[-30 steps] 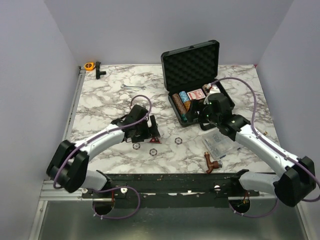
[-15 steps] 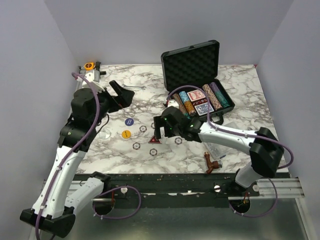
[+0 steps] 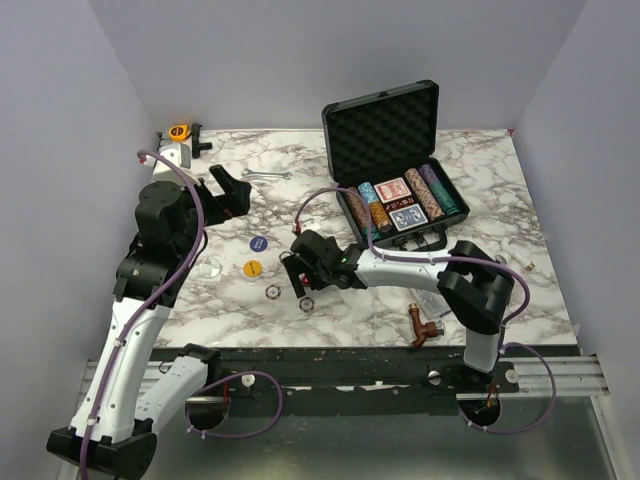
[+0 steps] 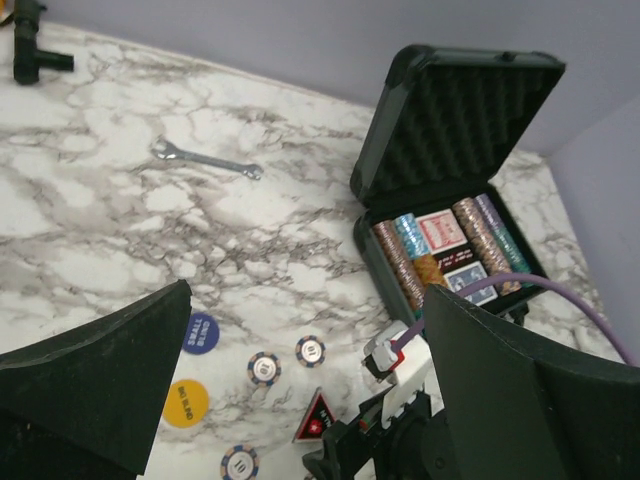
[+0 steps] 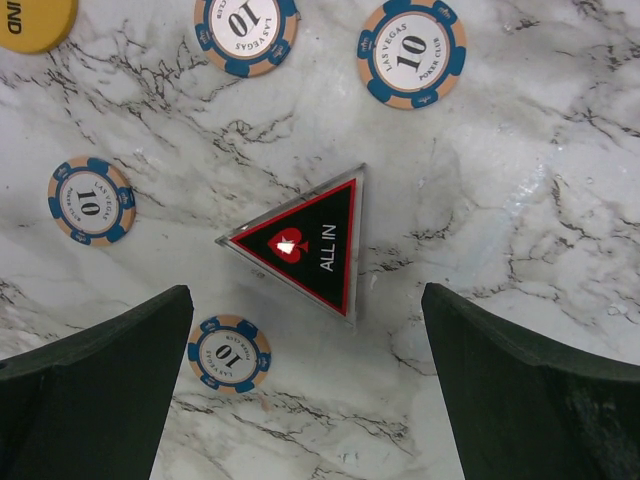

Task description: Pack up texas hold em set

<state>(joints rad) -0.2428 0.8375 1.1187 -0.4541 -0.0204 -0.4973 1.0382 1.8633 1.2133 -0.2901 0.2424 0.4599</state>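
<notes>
Right wrist, right hand (image 5: 310,390) spread over triangular marker (image 5: 300,248), chips (image 5: 410,52) around it, left hand (image 4: 310,400) spread aloft.

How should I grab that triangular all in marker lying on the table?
I'd come straight down from above: the ALL IN marker lies flat on the marble table, so only its thin rim is grippable. Close the jaws on one straight side and the opposite corner.

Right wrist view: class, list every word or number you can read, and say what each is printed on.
"ALL IN": triangular marker.
"LAS VEGAS POKER CLUB", "10": upper right chip.
"10": three other chips; rim lettering too small or cut off.
"IND": yellow disc; word cut by the frame edge.
</notes>
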